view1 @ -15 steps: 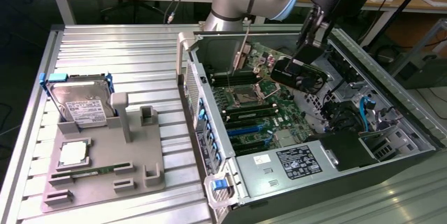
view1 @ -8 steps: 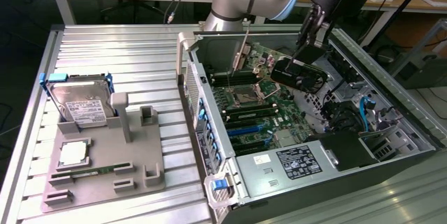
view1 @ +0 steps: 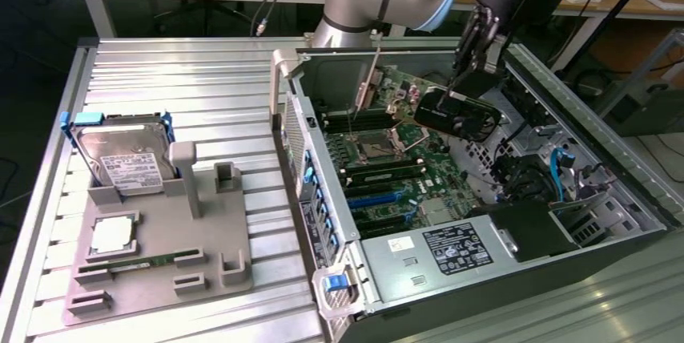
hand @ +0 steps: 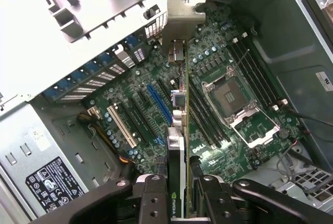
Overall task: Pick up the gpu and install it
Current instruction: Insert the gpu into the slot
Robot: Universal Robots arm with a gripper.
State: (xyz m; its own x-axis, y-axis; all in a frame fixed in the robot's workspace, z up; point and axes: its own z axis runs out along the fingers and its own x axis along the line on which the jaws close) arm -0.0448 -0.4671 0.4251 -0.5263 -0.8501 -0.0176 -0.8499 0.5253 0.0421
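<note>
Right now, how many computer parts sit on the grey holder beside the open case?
3: a hard drive propped at the far end, a processor flat in the middle, a RAM stick at the near edge. None looks hidden.

A ridged metal table (view1: 160,78) carries a gray fixture (view1: 214,231) and, toward the exterior view's right, an open computer case (view1: 294,131). On the fixture, a silver hard drive (view1: 128,163) with a white label leans in its holder, a processor chip (view1: 112,235) lies flat below it, and a slim green RAM stick (view1: 144,263) sits in a slot nearby. Inside the case, the green motherboard (hand: 151,130) shows an open CPU socket (hand: 229,96) and a blue slot (hand: 158,104). A labelled power supply (view1: 454,248) fills one corner.
</note>
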